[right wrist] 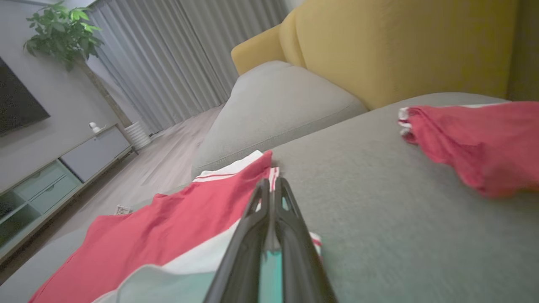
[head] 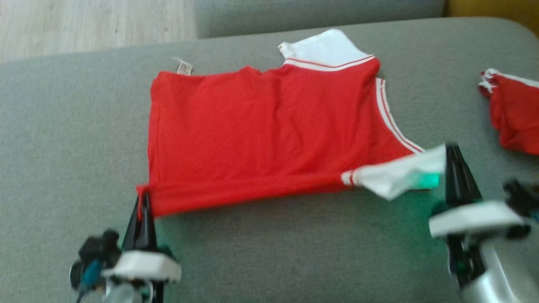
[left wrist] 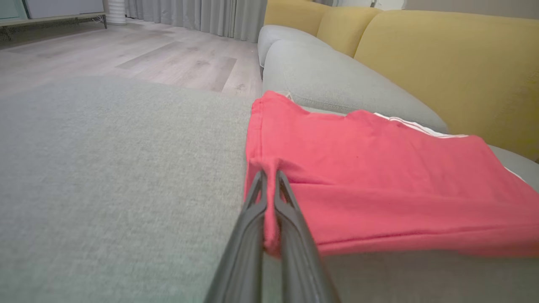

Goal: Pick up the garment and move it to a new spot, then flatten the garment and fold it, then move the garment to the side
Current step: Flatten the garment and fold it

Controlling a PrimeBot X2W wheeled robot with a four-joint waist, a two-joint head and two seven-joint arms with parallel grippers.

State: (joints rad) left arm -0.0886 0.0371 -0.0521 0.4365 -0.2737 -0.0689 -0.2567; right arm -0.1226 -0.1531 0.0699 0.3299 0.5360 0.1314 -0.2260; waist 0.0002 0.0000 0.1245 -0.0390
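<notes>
Being pinched between the closed fingers of the left gripper [head: 143,201] is the near left corner of the red garment [head: 261,126], with a fold of cloth being squeezed in the jaws. At the near right, the garment's white sleeve [head: 396,176] is being clamped by the right gripper [head: 451,148], its fingers pressed together on the fabric. The rest of the garment is being supported, spread flat, on the grey cushion [head: 63,147] beyond the two grippers. Further right, well apart, a second red garment [head: 516,113] is lying crumpled. Behind, a yellow backrest [left wrist: 442,63] and wood floor [head: 84,21] are being shown.
</notes>
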